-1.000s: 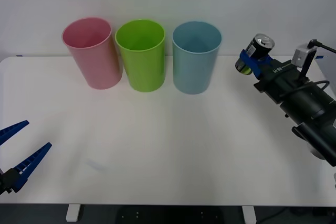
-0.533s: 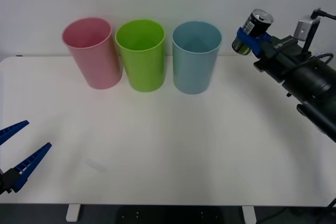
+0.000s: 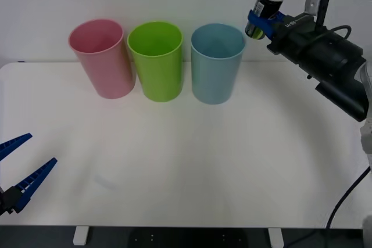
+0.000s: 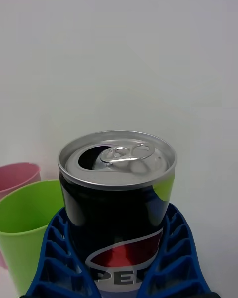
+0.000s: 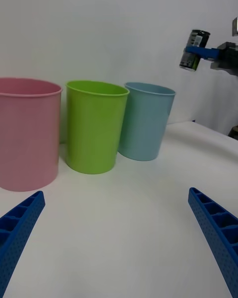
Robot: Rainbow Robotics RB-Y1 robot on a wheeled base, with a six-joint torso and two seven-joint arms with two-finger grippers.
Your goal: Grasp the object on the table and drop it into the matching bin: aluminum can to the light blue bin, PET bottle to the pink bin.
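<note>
The wide white surface (image 3: 192, 161) carries three tall tapered bins in a row along its far side: the pink bin (image 3: 100, 59) on the left, a lime-green bin (image 3: 156, 61) touching or just beside it in the middle, and the light blue bin (image 3: 217, 63) on the right, a little apart from the green one. All three stand upright with open mouths. The right arm (image 3: 325, 62) reaches in from the right, raised well above the surface, and the right gripper (image 3: 261, 20) is clamped around the aluminum can (image 3: 263, 12), its blue ribbed fingers (image 4: 171, 258) pressed to the can's two sides. The can is held in the air, tilted slightly, just beyond the upper right rim of the light blue bin, its silver top facing up. The left gripper (image 3: 17, 169) hovers well above the near left corner of the surface, fingers spread wide with nothing between them.
</note>
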